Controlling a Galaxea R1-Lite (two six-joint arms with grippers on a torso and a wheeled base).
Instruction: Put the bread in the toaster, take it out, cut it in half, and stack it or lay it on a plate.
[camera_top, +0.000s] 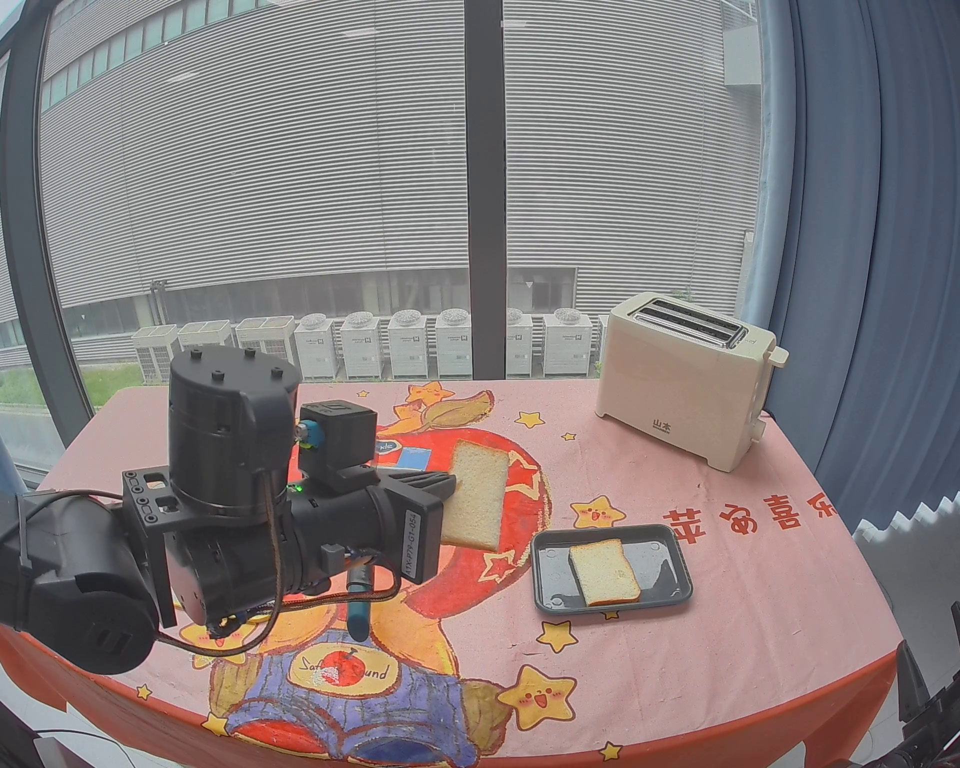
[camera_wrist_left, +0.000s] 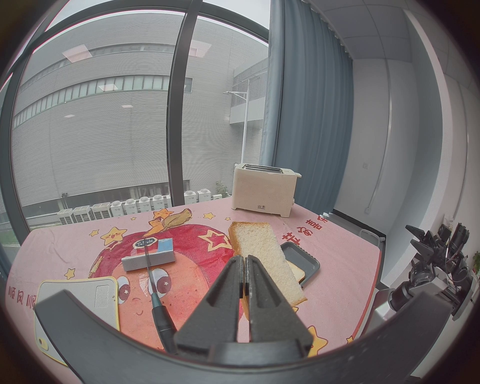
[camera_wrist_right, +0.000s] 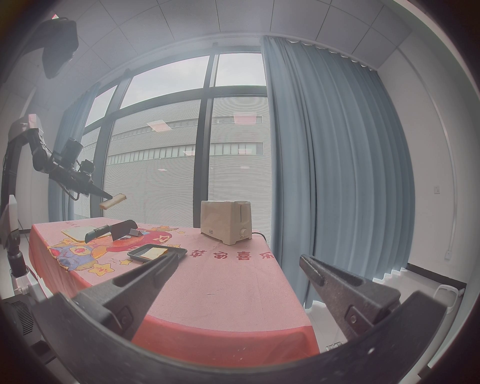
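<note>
My left gripper (camera_top: 447, 492) is shut on the edge of a slice of bread (camera_top: 478, 495), held nearly flat above the middle of the table. In the left wrist view the slice (camera_wrist_left: 260, 247) sticks out past the closed fingertips (camera_wrist_left: 245, 265). A second slice (camera_top: 603, 571) lies flat on the dark plate (camera_top: 660, 540), to the right of the held one. The cream toaster (camera_top: 685, 380) stands at the far right with both slots empty. My right gripper (camera_wrist_right: 239, 259) is open, low and off the table's right end, with nothing between its fingers.
A knife (camera_wrist_left: 159, 305) leans on a small blue-grey block (camera_wrist_left: 148, 254) on the left half of the table, beside a white cutting board (camera_wrist_left: 75, 305). A blue curtain (camera_top: 870, 250) hangs behind the toaster. The red tablecloth's front edge (camera_top: 700, 740) is close.
</note>
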